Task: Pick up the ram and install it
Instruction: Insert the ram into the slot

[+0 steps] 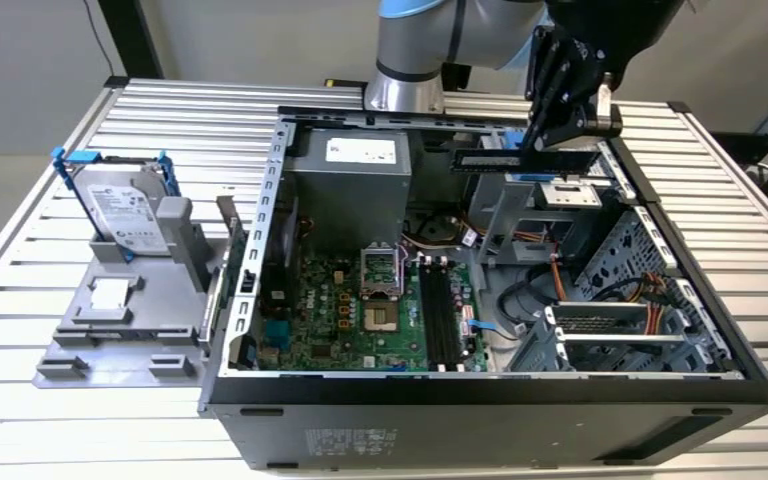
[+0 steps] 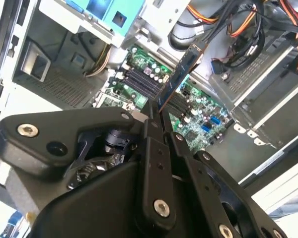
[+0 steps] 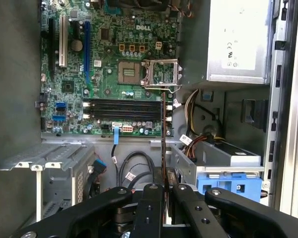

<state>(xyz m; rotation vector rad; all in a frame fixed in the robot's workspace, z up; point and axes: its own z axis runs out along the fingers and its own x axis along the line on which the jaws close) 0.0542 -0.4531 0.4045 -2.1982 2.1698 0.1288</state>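
Clamping the ram (image 3: pixel 163 139), the claw (image 3: pixel 165 189) shows it edge-on in the first wrist view.

A hard drive (image 1: pixel 128 212) (blue-bracketed) stands beside the open computer case (image 1: pixel 491 420).

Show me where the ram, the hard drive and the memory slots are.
ram (image 1: pixel 488 161), exterior view, on its exposed dark end
hard drive (image 1: pixel 128 215), exterior view, on its silver face
memory slots (image 3: pixel 121 108), first wrist view, on their middle
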